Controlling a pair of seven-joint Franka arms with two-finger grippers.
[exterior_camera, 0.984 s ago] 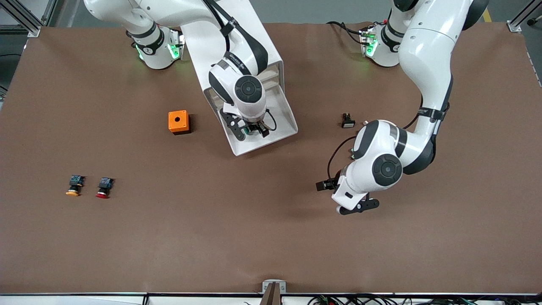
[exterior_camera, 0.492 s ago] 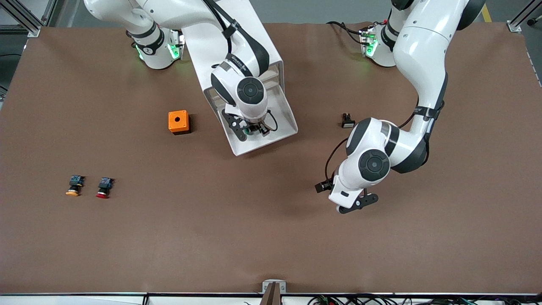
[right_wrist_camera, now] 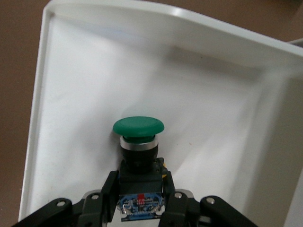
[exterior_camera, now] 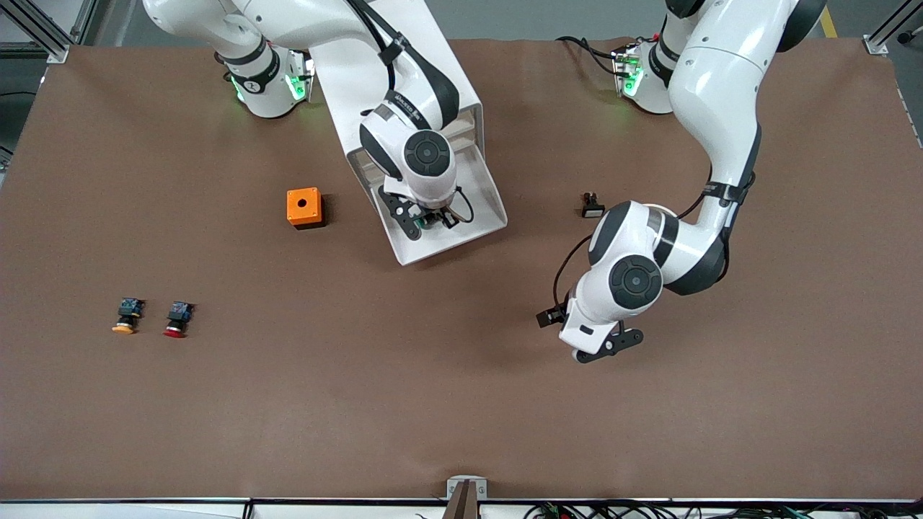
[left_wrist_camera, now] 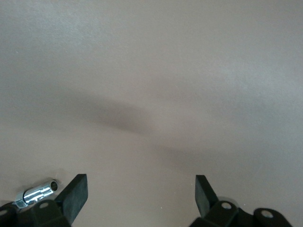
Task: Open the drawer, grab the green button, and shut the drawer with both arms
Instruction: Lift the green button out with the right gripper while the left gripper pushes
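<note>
**Ana:** Since a second ago the left arm has drawn its elbow and wrist in a little toward the middle of the table; the right arm has barely shifted. From the front, the drawer (exterior_camera: pixel 440 209) is pulled well out of the white cabinet (exterior_camera: pixel 404 79) that stands at the table's top edge between the two bases. So the opening is done.

**Ben:** And the right gripper (exterior_camera: pixel 430 220)?

**Ana:** It is down inside the drawer, near the drawer's front lip, the arm folded over the cabinet with its wrist pointing down. The left gripper (exterior_camera: pixel 609 347) hangs over bare table toward the left arm's end, wrist bent down, waiting. The orange box (exterior_camera: pixel 304 207) sits beside the drawer; the yellow button (exterior_camera: pixel 126 316) and red button (exterior_camera: pixel 177 319) lie together toward the right arm's end, nearer the bottom edge.

**Ben:** Left wrist view?

**Ana:** Brown table (left_wrist_camera: pixel 156 85), a small silver metal piece at the lower left, and the two black fingers (left_wrist_camera: pixel 73 194), spread wide with nothing between them.

**Ben:** Right wrist view?

**Ana:** The green button (right_wrist_camera: pixel 138 142) lies on the drawer's white floor, cap pointing away from the wrist, and the fingers (right_wrist_camera: pixel 106 191) are pressed against both sides of its black body. I judge the grip is made, though the button seems not yet lifted. What is left: raise it out, then close the drawer, likely the left arm's job.
</note>
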